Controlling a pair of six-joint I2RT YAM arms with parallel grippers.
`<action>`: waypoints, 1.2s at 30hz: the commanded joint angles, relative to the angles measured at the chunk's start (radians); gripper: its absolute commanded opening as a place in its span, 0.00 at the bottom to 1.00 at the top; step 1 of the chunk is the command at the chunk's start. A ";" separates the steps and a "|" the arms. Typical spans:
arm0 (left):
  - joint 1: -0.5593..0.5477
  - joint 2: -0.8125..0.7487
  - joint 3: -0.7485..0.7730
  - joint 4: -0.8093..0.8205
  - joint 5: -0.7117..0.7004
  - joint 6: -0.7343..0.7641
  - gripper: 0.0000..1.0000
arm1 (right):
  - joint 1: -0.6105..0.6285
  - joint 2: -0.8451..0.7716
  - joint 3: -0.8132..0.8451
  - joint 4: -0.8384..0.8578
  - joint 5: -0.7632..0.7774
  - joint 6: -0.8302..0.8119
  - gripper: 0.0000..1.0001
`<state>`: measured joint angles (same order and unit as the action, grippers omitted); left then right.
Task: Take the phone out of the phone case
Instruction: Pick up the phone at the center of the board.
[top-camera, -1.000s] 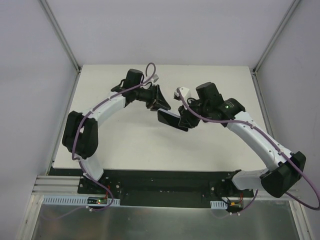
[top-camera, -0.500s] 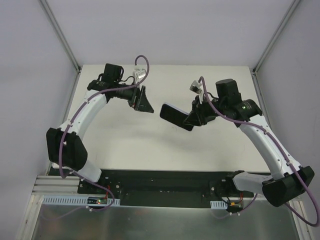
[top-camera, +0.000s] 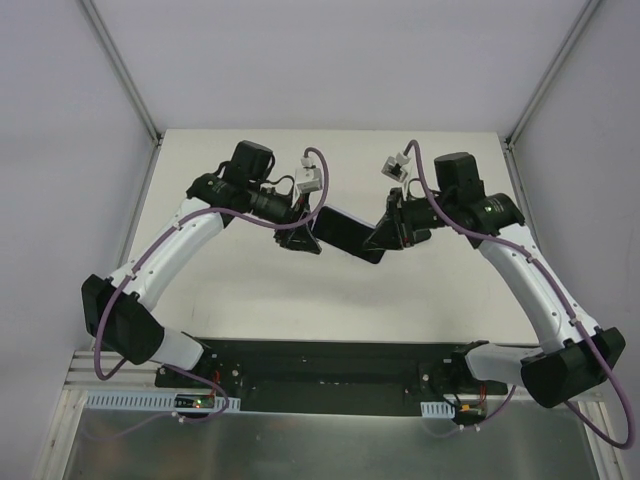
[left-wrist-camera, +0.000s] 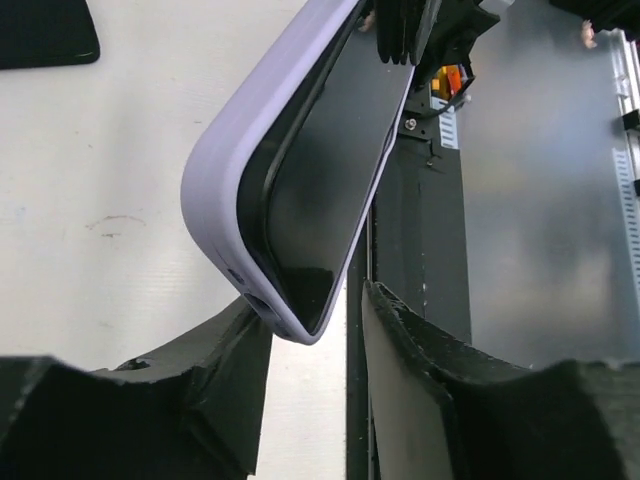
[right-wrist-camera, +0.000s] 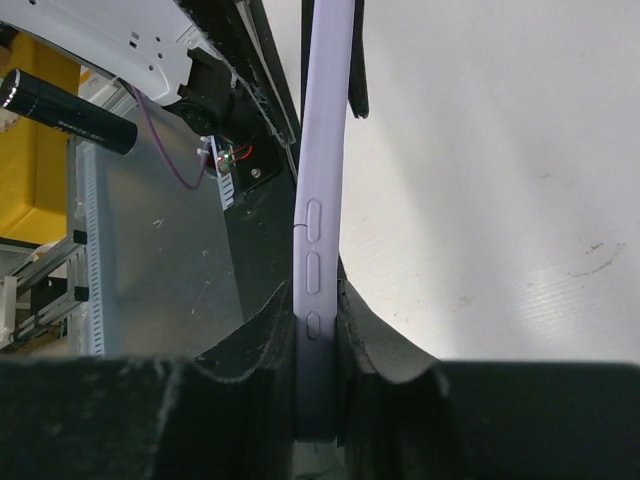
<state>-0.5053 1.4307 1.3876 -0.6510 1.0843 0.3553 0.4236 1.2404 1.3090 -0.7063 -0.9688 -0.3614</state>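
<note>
Left claw back at phone case

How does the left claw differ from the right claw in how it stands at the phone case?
The right claw is shut on the phone case, pressing both its faces; the left claw is open, set around one corner with a gap on one side. The right claw meets the case edge-on, by the side buttons; the left claw faces the dark inside of the empty case. Both are at the same case, from opposite ends.
</note>
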 joint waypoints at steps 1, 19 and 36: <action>-0.021 -0.007 -0.004 -0.010 0.017 0.096 0.36 | -0.016 -0.004 0.038 0.082 -0.122 0.035 0.00; -0.068 -0.046 0.039 -0.016 0.065 0.251 0.00 | -0.040 0.056 -0.085 0.306 -0.272 0.243 0.00; -0.269 -0.101 0.113 -0.133 -0.150 0.344 0.00 | -0.048 0.125 -0.154 0.573 -0.373 0.495 0.00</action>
<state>-0.6590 1.3418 1.4502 -0.8841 0.8551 0.5896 0.3508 1.3430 1.1500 -0.3069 -1.4025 0.0036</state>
